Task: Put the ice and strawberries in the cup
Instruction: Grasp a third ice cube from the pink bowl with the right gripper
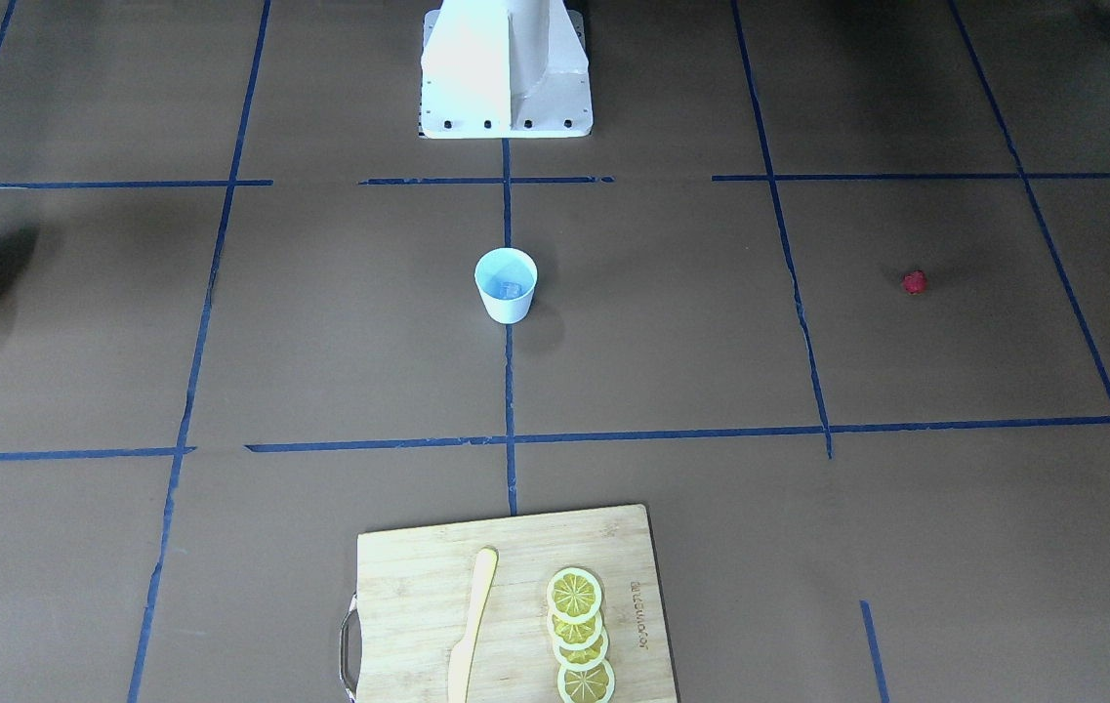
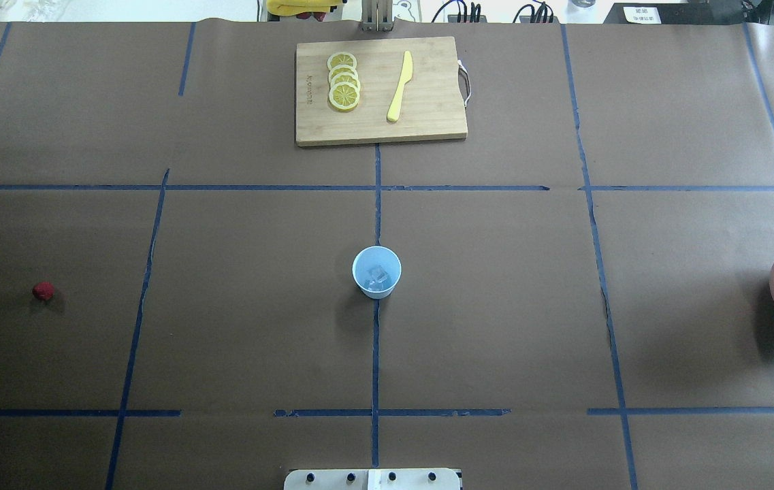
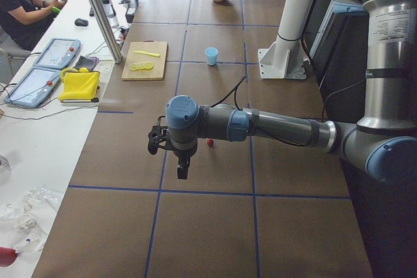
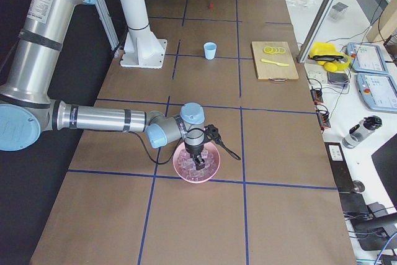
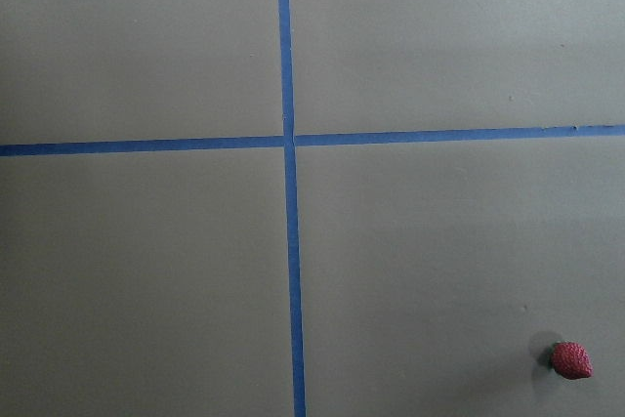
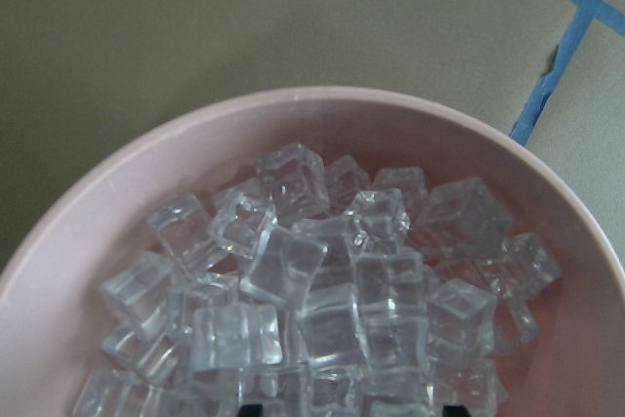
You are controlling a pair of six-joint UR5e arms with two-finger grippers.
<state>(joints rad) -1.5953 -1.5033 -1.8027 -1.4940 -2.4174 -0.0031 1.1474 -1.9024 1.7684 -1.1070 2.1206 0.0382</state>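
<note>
Ice (image 6: 322, 290) fills the pink bowl (image 6: 117, 192) in my right wrist feed, cube piled on cube. The overhead adds what that feed cannot: a cube or so lying in the cup (image 2: 361, 262) at the table's centre. Right gripper (image 4: 198, 162) hangs over the bowl. Its two dark tips show at the wrist feed's bottom edge, set well apart, so released. Strawberry (image 5: 571, 359) lies on bare paper, well apart from the cup. Left gripper (image 3: 182, 168) hovers near it, seen only from the side camera, so I cannot tell how its jaws stand.
</note>
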